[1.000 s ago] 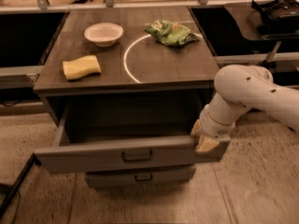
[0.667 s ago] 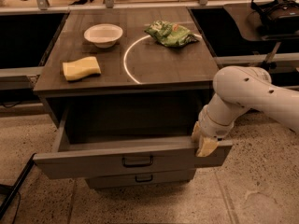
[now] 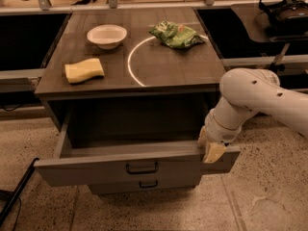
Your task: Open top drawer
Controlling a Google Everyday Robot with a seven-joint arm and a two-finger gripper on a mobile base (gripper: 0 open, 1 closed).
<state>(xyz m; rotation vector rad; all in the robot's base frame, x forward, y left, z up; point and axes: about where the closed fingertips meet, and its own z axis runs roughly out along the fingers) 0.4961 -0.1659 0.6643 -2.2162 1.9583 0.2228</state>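
Nearest my camera, the speckled floor (image 3: 260,196) runs under the cabinet, and a shorter-fronted lower drawer (image 3: 115,186) peeks out at the bottom. Just above it I have the top drawer (image 3: 96,165), standing well out from the cabinet body. Its tall grey front faces me with the small black bar handle (image 3: 142,168) at centre, and the deep box behind it is in shadow.

At the right end of that front panel sits the gripper (image 3: 209,147), right on the panel's top edge. As best I can make out, one yellowish finger is inside the box and the other is outside, and the jaws are opening over the edge. The white arm (image 3: 255,97) reaches in from my right and bends down to it.

Farther back, on the cabinet top (image 3: 168,66), I see a yellow sponge (image 3: 84,70) at the left and a white arc (image 3: 132,64) marked on the wood. Beyond those are a white bowl (image 3: 107,35) and, to its right, a crumpled green bag (image 3: 175,34).
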